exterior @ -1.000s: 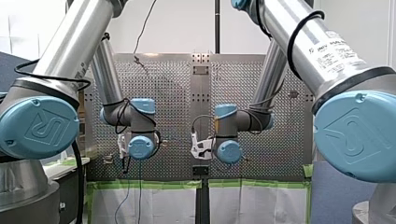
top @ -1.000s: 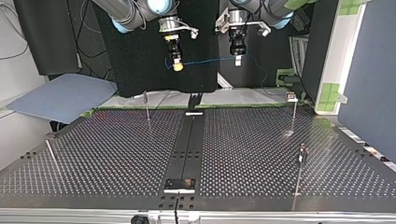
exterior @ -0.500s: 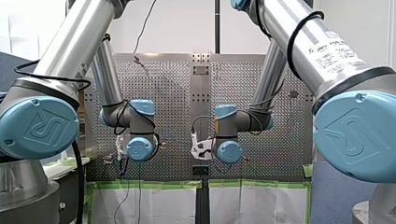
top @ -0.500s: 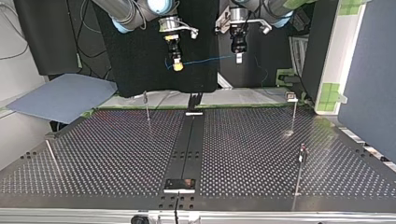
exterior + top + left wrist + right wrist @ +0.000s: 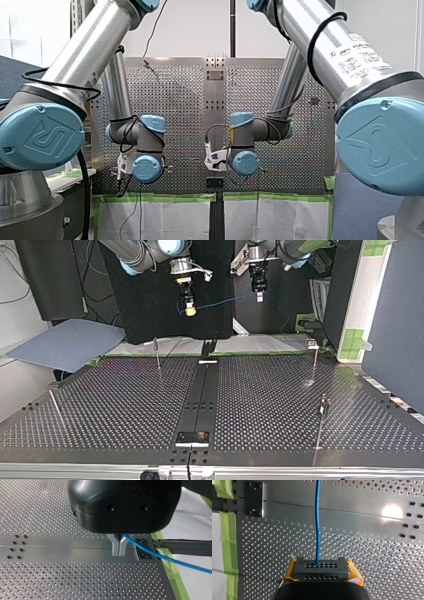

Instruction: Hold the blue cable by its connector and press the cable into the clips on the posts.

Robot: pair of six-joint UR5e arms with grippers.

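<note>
Four thin posts (image 5: 157,354) are standing well apart on the perforated table (image 5: 125,405), two near its far edge, one by its left edge and one by its near edge, with a black strip (image 5: 202,390) running down its middle. The blue cable (image 5: 225,301) is stretching between our grippers, well above the far edge and the posts. Our right gripper (image 5: 189,310) is pinching the connector (image 5: 321,568) between its yellow pads (image 5: 291,570). Our left gripper (image 5: 258,294) is pressing its metal fingers (image 5: 115,545) together on the cable.
</note>
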